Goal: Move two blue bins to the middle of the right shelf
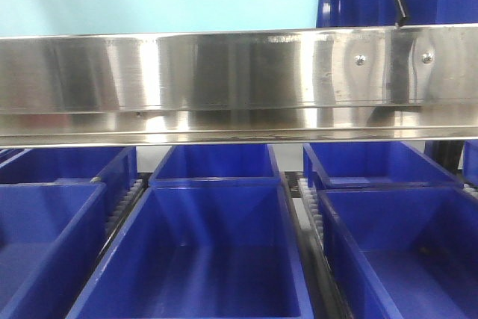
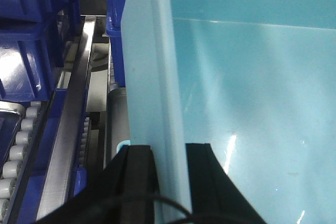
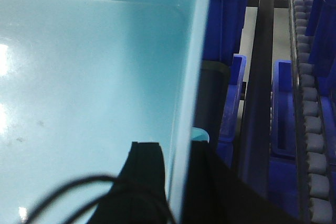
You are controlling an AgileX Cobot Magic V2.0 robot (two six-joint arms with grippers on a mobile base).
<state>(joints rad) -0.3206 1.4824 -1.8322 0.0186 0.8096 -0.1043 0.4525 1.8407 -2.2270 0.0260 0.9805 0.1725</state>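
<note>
Pale blue bin [image 2: 252,103] — wall upright, clamped between fingers [image 2: 137,182]

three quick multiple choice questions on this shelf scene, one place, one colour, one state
1. Where is the steel rail relative to the dark blue bins? A below B above C inside
2. What colour is the held bin in the left gripper? A red B green C light blue
3. The right gripper is: A shut on the held bin's wall B open in air C holding a cup

1 B: the rail runs over the bins in the front view.
2 C: a pale blue wall fills the wrist view.
3 A: its jaws flank the wall.
</note>
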